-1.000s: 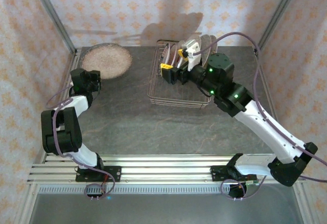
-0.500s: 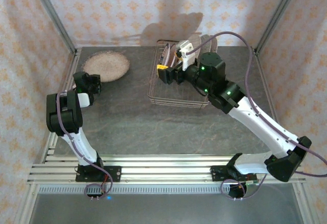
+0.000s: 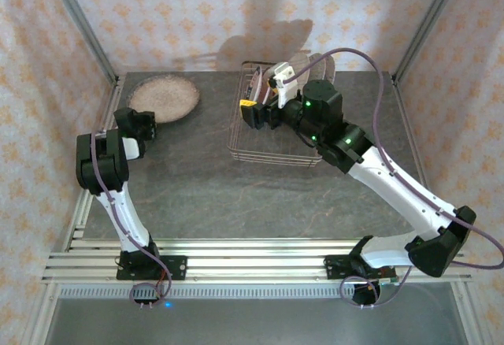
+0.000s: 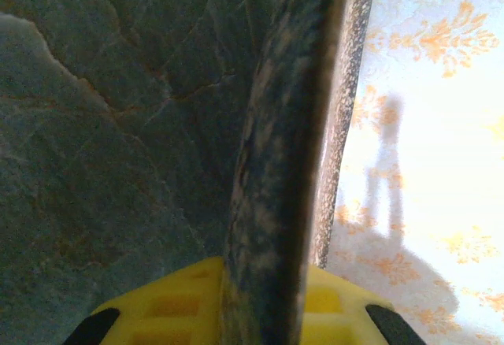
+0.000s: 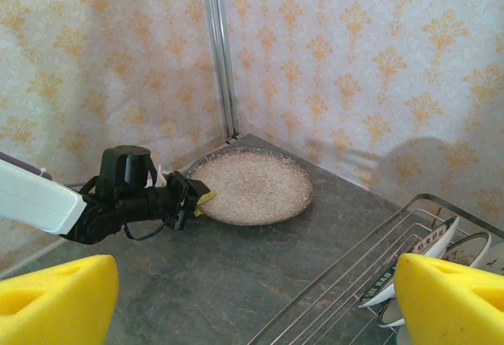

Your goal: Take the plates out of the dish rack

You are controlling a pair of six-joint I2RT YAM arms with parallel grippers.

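Note:
A large speckled beige plate (image 3: 164, 98) lies flat and low over the table's far left corner. My left gripper (image 3: 150, 124) is shut on its near rim. In the left wrist view the dark rim (image 4: 283, 164) runs edge-on between the yellow fingers (image 4: 173, 306). The right wrist view shows that plate (image 5: 252, 187) with the left gripper (image 5: 193, 199) clamped on its edge. The dish rack (image 3: 236, 152) stands at the back centre with several plates (image 3: 260, 85) upright in it. My right gripper (image 3: 264, 93) hovers open over the rack's left part, holding nothing between its fingers (image 5: 453, 298).
Patterned walls and metal frame posts (image 3: 83, 22) close the table in on three sides. The dark stone table (image 3: 205, 187) stretches bare between the rack and the arms' bases. Rack wires (image 5: 339, 282) and white plates with dark rims (image 5: 409, 258) sit just under the right gripper.
The left arm has stretched forward and brought the speckled plate lower over the far left corner. The right gripper has shifted slightly left and back over the rack, still open.

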